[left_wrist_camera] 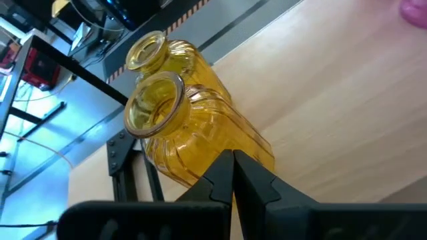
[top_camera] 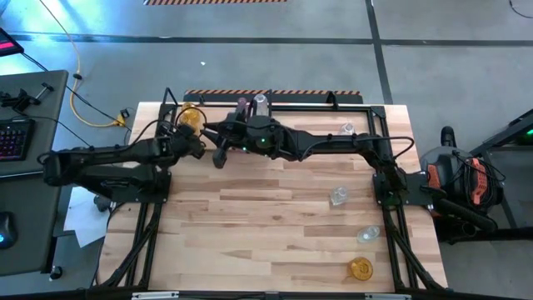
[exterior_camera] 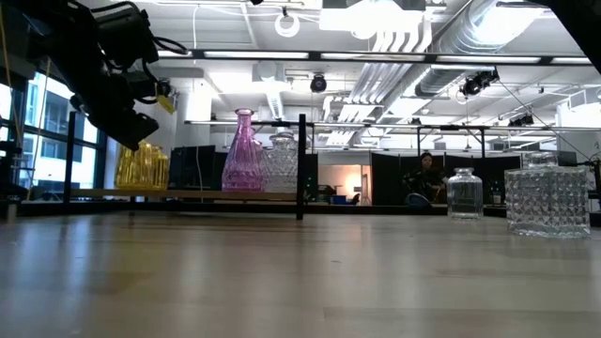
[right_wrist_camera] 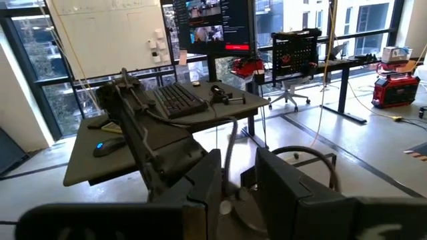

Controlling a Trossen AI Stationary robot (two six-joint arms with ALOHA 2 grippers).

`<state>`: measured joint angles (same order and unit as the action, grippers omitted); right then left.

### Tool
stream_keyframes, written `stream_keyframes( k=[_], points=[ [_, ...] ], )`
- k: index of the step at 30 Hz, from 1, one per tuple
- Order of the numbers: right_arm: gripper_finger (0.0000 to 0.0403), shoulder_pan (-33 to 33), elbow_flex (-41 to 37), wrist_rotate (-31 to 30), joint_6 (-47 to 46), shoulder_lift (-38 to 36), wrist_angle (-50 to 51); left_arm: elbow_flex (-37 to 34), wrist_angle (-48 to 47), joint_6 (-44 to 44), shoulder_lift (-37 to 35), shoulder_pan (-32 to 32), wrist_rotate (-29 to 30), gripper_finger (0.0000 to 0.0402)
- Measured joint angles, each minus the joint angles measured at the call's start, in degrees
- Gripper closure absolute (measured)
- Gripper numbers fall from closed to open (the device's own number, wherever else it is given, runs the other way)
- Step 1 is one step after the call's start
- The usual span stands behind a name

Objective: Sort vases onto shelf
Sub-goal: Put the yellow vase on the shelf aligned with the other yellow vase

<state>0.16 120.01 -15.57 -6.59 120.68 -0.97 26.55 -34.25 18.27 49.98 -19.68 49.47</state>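
The shelf (top_camera: 366,107) runs along the table's far edge, a black rod frame with an upright divider (exterior_camera: 300,165). On its board stand two amber vases (left_wrist_camera: 187,133) at the left end (top_camera: 190,117), a pink vase (exterior_camera: 242,150) and a clear vase (exterior_camera: 280,161). Another clear vase (top_camera: 347,129) stands farther right. My left gripper (left_wrist_camera: 233,159) is shut, its tips over the nearer amber vase's body. My right gripper (right_wrist_camera: 238,180) is open and holds nothing. It hovers by the left arm, in front of the shelf (top_camera: 219,155). My left gripper's shut fingertips (left_wrist_camera: 248,175) come slanting from above and from the near side at the lower body of the nearer amber vase (left_wrist_camera: 200,157). I cannot tell whether they touch it. Both amber vases stand upright on the shelf board.
On the table's right half stand two clear vases (top_camera: 337,196) (top_camera: 368,235) and an amber vase (top_camera: 360,268) near the near edge. The right arm (top_camera: 333,143) lies across in front of the shelf. Bare wood (top_camera: 241,233) covers the left and middle.
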Motion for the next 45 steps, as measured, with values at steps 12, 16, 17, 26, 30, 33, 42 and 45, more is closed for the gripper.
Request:
stream_keyframes(
  k=[12, 16, 17, 26, 30, 33, 42, 45],
  points=[
    [0.0327, 0.5, 0.0, -0.1, -2.9, 0.0, -0.1, 0.0, 1.0, -0.5, 0.0, -2.9, -0.9, 0.0401],
    [0.0327, 1.1, 0.0, 0.0, -3.1, 0.0, -0.1, 0.0, 0.9, -0.5, 0.0, -2.9, -0.7, 0.0401],
    [0.0327, 1.2, 0.0, 0.0, -3.4, 0.0, -0.1, 0.0, 0.9, -0.5, 0.0, -2.9, -0.6, 0.0401],
    [0.0327, 1.6, 0.0, -2.1, -3.5, 0.0, 11.0, 0.0, 0.6, -0.5, 0.0, -2.9, -1.2, 0.0401],
    [0.0327, 1.8, 0.0, -8.4, -3.6, 0.0, 21.1, 0.1, 0.5, -0.5, 0.0, -2.9, -2.7, 0.0401],
    [0.0327, 1.8, 0.0, -12.0, -4.1, 0.0, 27.4, 0.1, 0.1, -0.5, 0.0, -2.9, -3.4, 0.0401],
    [0.0327, 1.7, 0.0, -14.4, -5.0, 0.0, 33.9, 0.1, 0.1, -0.9, 0.0, -2.9, -3.8, 0.0401],
    [0.0327, 1.6, 0.0, -14.4, -5.0, 0.0, 33.8, 0.1, 0.2, -0.9, 0.0, -2.9, -3.6, 0.0401]
  ],
)
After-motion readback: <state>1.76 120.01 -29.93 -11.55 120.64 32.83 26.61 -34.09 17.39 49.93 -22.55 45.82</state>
